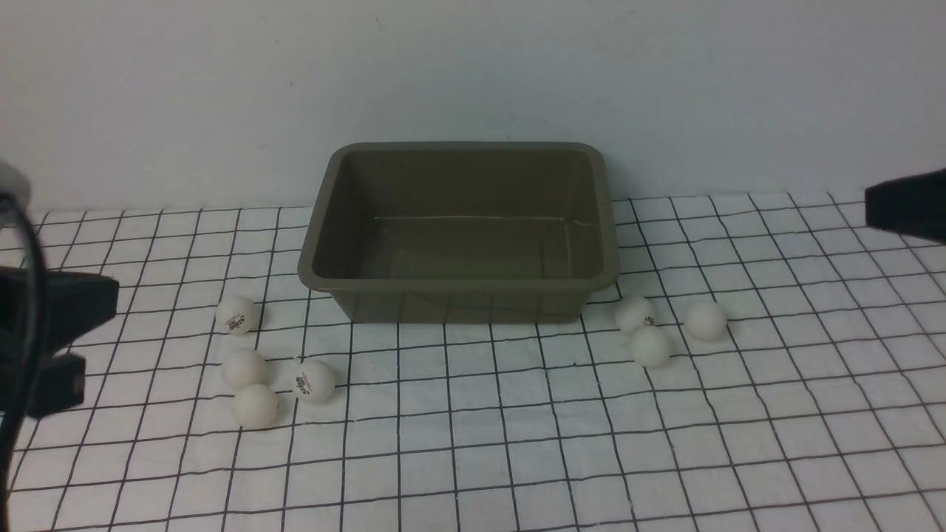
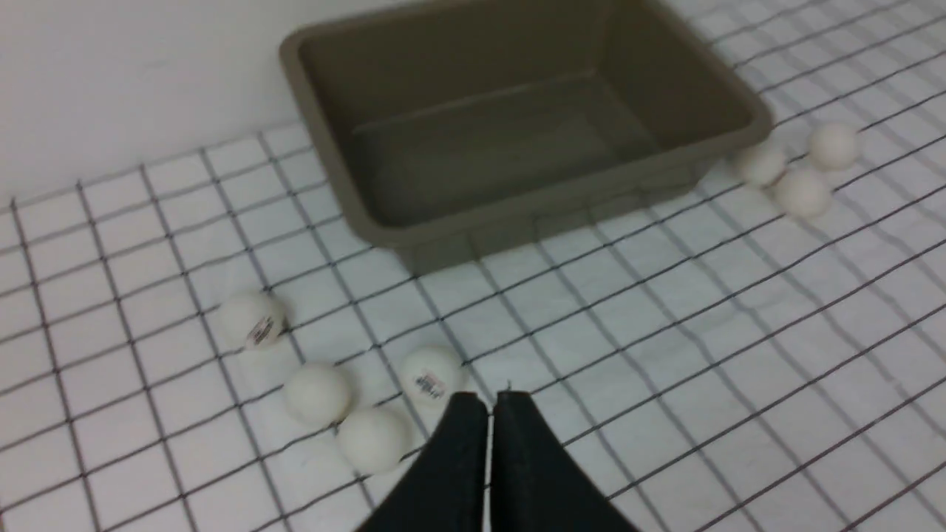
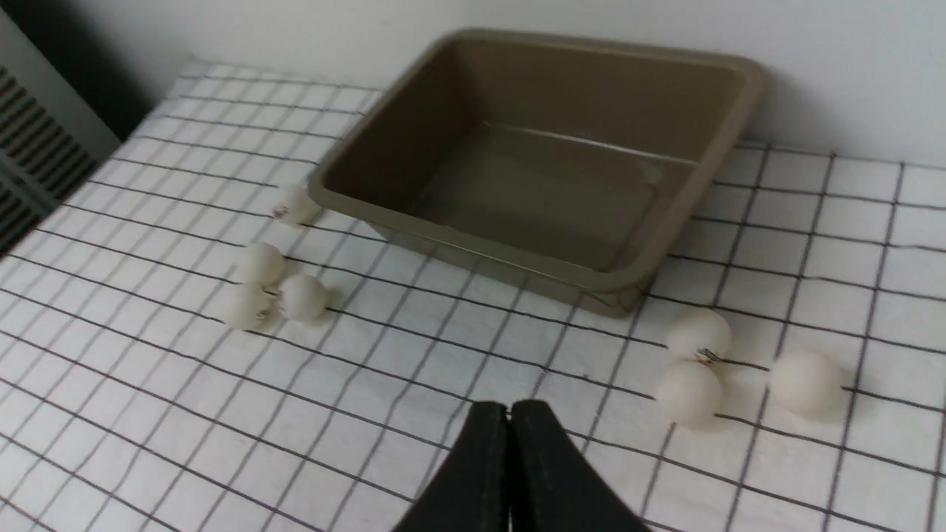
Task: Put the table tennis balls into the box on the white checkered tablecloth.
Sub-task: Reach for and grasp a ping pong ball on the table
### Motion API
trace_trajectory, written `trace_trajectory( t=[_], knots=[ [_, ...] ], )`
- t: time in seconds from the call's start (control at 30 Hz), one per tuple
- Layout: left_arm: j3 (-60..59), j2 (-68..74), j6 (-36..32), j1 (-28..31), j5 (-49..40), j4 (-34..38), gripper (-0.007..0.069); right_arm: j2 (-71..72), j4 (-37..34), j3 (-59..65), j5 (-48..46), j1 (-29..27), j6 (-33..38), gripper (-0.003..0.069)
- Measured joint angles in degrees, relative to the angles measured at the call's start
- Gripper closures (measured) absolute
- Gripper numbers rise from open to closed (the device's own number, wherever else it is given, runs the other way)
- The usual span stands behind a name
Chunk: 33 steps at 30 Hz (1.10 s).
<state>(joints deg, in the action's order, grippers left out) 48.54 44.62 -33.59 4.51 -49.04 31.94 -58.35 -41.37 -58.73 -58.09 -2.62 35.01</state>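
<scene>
Balls of white plastic [image 1: 244, 368] flank rectangular olive-green plastic box [image 1: 458, 304] on checkered white cloth [image 1: 473, 451]; left gripper [image 2: 491, 403], right gripper [image 3: 510, 410] clenched.

Box [image 1: 458, 303]: uniform olive-green. Table tennis balls [image 1: 244, 368] either side of box: matte white, some with small dark printed logo. Tablecloth [image 1: 517, 443] under box: white, thin black grid lines. Wall [image 1: 473, 66] behind box: off-white. Left gripper [image 2: 491, 400], right gripper [image 3: 509, 408]: black.

Holds the black left gripper [image 2: 491, 405] closed above the table near its left edge, jaws pressed together, nothing between them. Holds the black right gripper [image 3: 510, 411] likewise, jaws meeting, empty. Shows the dark left arm [image 1: 55, 332] and dark right arm [image 1: 907, 203] only partly, at the table's left and right edges.
</scene>
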Motion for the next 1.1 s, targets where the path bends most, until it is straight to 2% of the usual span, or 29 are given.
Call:
trace_trajectory(
  t=[0.17, 0.23, 0.27, 0.4, 0.63, 0.87, 0.97, 1.03, 1.1],
  knots=[
    [4.1, 7.3, 5.4, 0.0, -1.6, -6.7, 0.0629, -8.1, 8.8, -5.5, -0.2, 0.0, -4.7, 0.0675],
    [6.3, 11.7, 8.6, 0.0, -1.7, -11.5, 0.0629, -13.5, 16.5, -8.3, -0.2, 0.0, -7.4, 0.0673],
    [6.7, 13.6, 10.0, 0.0, -1.7, -12.6, 0.0629, -14.2, 17.5, -8.6, -0.1, 0.1, -7.7, 0.0673],
    [7.1, 18.2, 10.9, 0.0, -1.3, -14.0, 0.0629, -21.8, 24.3, -10.8, 1.9, 2.3, -9.7, 0.0671],
    [7.1, 25.9, 8.2, 0.0, 0.4, -14.8, 0.0625, -32.5, 26.4, -11.1, 7.1, 8.8, -9.9, 0.0671],
    [7.1, 30.7, 5.7, 0.0, 3.1, -14.8, 0.0596, -35.6, 26.6, -11.1, 12.0, 10.3, -9.9, 0.0654],
    [7.1, 32.0, 5.3, 0.0, 4.8, -14.8, 0.0548, -36.0, 26.6, -11.1, 13.7, 10.3, -9.9, 0.0622],
    [7.1, 32.4, 5.1, 0.0, 6.3, -14.8, 0.0486, -37.4, 26.6, -11.6, 14.5, 10.3, -9.9, 0.0552],
    [7.1, 32.5, 4.7, 0.0, 6.9, -14.8, 0.0456, -38.1, 26.6, -12.1, 14.6, 10.3, -9.9, 0.0519]
  ],
)
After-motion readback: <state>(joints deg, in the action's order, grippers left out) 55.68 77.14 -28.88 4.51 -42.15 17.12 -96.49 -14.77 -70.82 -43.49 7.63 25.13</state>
